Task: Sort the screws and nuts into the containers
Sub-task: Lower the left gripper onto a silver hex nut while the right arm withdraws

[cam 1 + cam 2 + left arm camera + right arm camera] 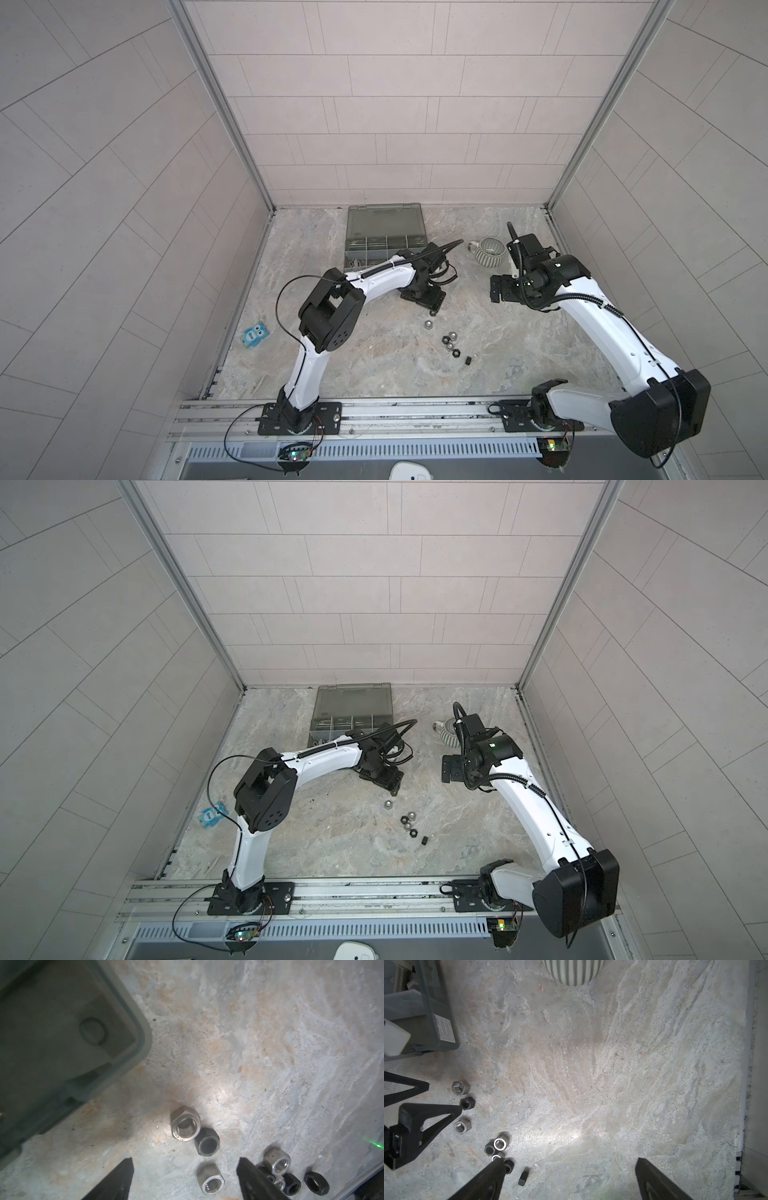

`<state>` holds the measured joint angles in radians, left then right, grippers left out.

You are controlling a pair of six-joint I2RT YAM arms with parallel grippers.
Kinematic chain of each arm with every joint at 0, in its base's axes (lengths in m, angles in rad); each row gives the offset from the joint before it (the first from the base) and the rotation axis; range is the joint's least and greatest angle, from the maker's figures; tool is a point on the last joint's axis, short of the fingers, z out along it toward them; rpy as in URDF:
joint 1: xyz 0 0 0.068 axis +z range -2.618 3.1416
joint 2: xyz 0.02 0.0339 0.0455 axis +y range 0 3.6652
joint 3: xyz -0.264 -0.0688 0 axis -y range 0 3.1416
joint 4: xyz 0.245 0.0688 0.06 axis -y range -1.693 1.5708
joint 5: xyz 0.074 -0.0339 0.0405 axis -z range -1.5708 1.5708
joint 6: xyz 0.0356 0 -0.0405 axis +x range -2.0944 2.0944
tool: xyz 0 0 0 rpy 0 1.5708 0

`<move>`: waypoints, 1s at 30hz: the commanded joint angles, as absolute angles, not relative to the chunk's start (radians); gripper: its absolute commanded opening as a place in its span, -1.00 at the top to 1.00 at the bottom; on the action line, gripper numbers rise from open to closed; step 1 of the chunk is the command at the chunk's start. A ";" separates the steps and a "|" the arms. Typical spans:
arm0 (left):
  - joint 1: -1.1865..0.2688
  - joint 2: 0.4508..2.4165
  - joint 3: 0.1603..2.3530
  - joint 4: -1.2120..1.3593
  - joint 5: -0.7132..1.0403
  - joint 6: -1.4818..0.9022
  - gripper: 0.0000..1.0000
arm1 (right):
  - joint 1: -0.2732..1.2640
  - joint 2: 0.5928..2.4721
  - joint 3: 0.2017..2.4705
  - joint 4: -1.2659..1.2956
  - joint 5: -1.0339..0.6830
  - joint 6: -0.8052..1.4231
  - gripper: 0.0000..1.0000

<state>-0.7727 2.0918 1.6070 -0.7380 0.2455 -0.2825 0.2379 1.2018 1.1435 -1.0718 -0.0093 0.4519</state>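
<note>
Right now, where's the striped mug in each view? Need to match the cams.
Top view: striped mug right of the organizer case, fully visible.
Top view: mug mostly hidden behind the right arm; stripes and handle show.
Left wrist: not in it.
Right wrist: mug cut off at the frame edge.
Shared landmark: the case, in all four.

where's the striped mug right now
In both top views the mug stands at the back right of the table, right of the open case.
</note>
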 commanded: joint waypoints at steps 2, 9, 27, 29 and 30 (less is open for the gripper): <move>-0.770 2.124 1.659 -0.755 0.193 -0.318 -0.51 | 0.220 1.141 1.115 -1.092 0.018 0.453 -0.99; -0.770 2.150 1.675 -0.772 0.164 -0.319 -0.27 | 0.199 1.092 1.098 -1.115 0.044 0.456 -0.99; -0.804 2.160 1.669 -0.777 0.159 -0.327 -0.21 | 0.184 1.025 1.038 -1.136 0.038 0.492 -0.99; -0.804 2.163 1.669 -0.778 0.165 -0.327 -0.21 | 0.184 1.019 1.031 -1.143 0.040 0.497 -0.98; -0.806 2.167 1.669 -0.777 0.167 -0.328 -0.21 | 0.184 1.015 1.028 -1.145 0.041 0.495 -0.98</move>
<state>-0.7990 2.1380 1.6474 -0.7567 0.1722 -0.3229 0.1890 1.0355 1.0382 -1.1114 0.0174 0.4767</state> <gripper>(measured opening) 0.607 0.992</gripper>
